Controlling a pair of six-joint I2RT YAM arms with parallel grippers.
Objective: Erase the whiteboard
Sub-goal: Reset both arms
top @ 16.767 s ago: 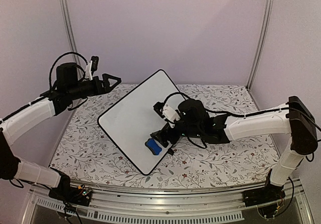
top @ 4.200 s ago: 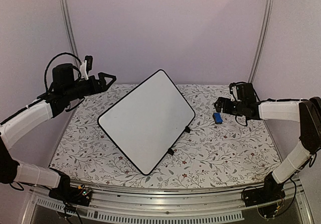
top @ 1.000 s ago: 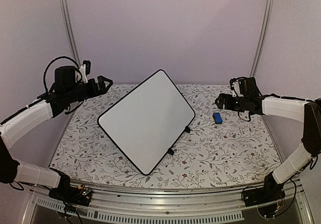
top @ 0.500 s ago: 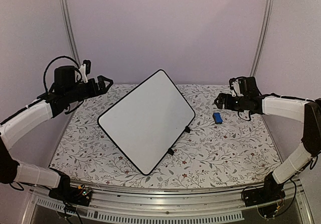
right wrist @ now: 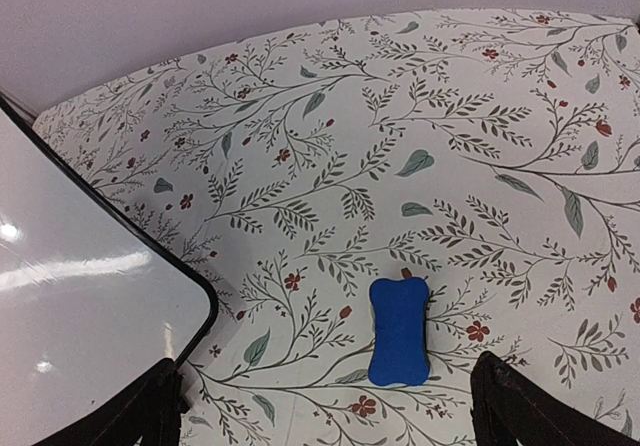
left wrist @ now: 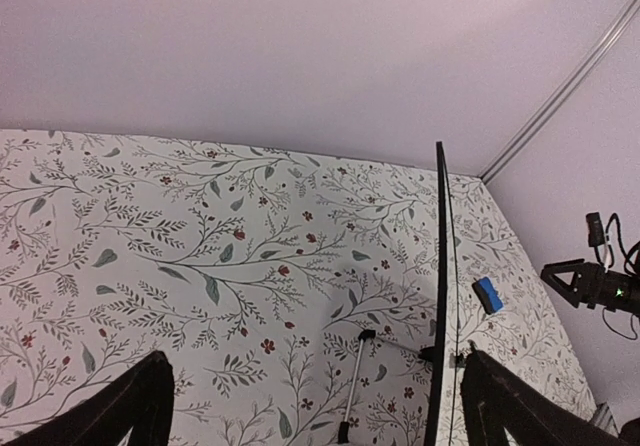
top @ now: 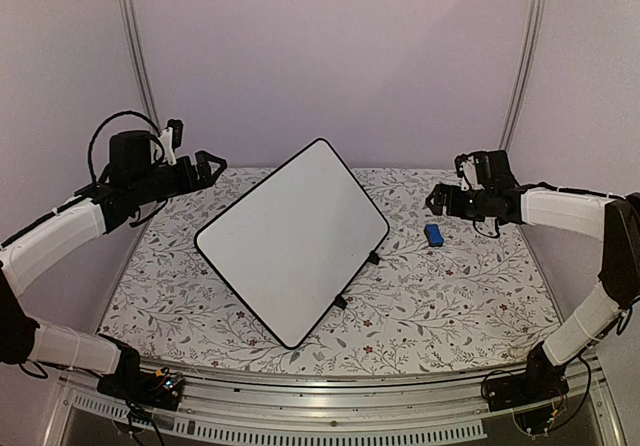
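Whiteboard [top: 290,241] stands tilted, face clean, long edge seemingly 8-to-2 o'clock, at 9 o'clock from my right claw [top: 433,202], which gapes empty near the eraser [top: 434,234]. My left claw [top: 212,163], equally wide and empty, hangs at the board's 10 o'clock.

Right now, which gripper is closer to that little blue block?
Right. The right gripper hovers open just above the blue block. The left gripper hangs open far off, on the other side of the whiteboard.
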